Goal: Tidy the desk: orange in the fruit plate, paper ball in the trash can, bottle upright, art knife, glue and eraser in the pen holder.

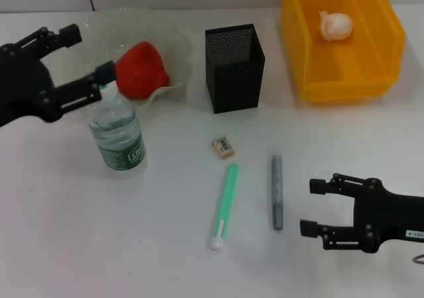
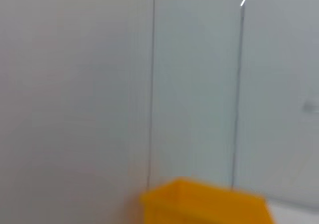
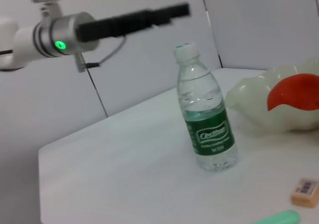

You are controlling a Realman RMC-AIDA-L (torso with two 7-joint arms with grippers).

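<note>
The bottle (image 1: 119,136) (image 3: 207,119) stands upright at the left. My left gripper (image 1: 89,53) hovers open just above and behind the bottle's cap, holding nothing. The orange (image 1: 140,78) (image 3: 294,92) lies in the fruit plate (image 1: 165,33) (image 3: 251,102). The paper ball (image 1: 334,25) sits inside the trash can (image 1: 318,89) (image 2: 204,201). The eraser (image 1: 223,147) (image 3: 305,191) lies in front of the pen holder (image 1: 234,66). A green stick (image 1: 225,205) and a grey stick (image 1: 276,189) lie side by side; I cannot tell which is the art knife and which the glue. My right gripper (image 1: 311,207) hovers open beside the grey one.
The left arm's black finger (image 3: 134,20) shows above the bottle in the right wrist view. A white wall with seams rises behind the table. The tabletop runs on below the right gripper.
</note>
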